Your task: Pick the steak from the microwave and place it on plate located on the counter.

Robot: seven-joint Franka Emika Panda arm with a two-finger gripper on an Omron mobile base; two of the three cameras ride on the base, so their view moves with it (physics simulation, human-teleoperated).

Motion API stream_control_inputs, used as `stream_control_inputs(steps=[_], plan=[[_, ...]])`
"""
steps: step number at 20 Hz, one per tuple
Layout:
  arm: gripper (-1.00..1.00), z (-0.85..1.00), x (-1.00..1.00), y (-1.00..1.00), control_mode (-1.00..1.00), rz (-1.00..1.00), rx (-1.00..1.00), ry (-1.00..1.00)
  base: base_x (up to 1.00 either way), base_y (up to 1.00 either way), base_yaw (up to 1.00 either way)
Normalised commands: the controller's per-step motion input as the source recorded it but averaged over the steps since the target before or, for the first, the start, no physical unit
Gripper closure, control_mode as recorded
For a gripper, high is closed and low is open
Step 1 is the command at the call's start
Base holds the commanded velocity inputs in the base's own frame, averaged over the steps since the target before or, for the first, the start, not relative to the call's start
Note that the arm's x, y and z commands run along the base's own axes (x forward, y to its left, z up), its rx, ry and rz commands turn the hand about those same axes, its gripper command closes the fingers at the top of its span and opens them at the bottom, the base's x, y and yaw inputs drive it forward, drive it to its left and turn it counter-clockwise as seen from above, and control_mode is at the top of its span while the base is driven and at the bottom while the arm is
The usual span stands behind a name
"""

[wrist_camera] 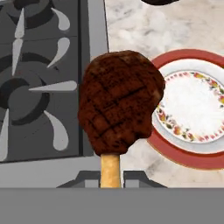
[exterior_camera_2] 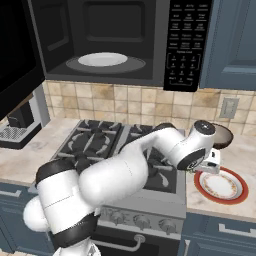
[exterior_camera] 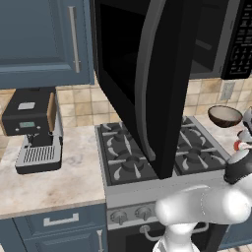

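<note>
The carry-to-plate step is in hand. In the hand view the steak (wrist_camera: 120,103), a dark grilled piece on a pale bone, is hanging just ahead of the camera with its bone running down between the finger tips, so the gripper (wrist_camera: 110,183) is probably clenching that bone, though the tips themselves are barely showing. The meat is riding over the seam between the gas stove top (wrist_camera: 39,83) and the counter (wrist_camera: 131,26), overlapping the near edge of the plate (wrist_camera: 205,57) but not yet centred on it.

In the right base view the gripper (exterior_camera_2: 212,164) is hovering at the plate's (exterior_camera_2: 241,192) stove-side rim, with the microwave (exterior_camera_2: 185,45) standing open above and a white plate on its grey turntable (exterior_camera_2: 102,60).

The next move calls for shifting farther over the plate's middle, lowering, then letting go.
</note>
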Motion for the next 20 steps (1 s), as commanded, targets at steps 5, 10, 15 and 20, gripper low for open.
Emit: stream_control_inputs(steps=[5, 10, 15, 20], plan=[[1.00, -0.52, 0.40, -0.71, -1.00, 0.00, 0.00, 0.07, 0.00, 0.00, 0.00], [1.00, -0.68, 0.22, -0.61, -1.00, 0.00, 0.00, 0.04, 0.00, 0.00, 0.00], [1.00, -0.45, 0.13, -0.47, -1.00, 0.00, 0.00, 0.01, 0.00, 0.00, 0.00], [1.00, -0.01, 0.10, -0.37, -1.00, 0.00, 0.02, 0.00, 0.00, 0.00, 0.00]])
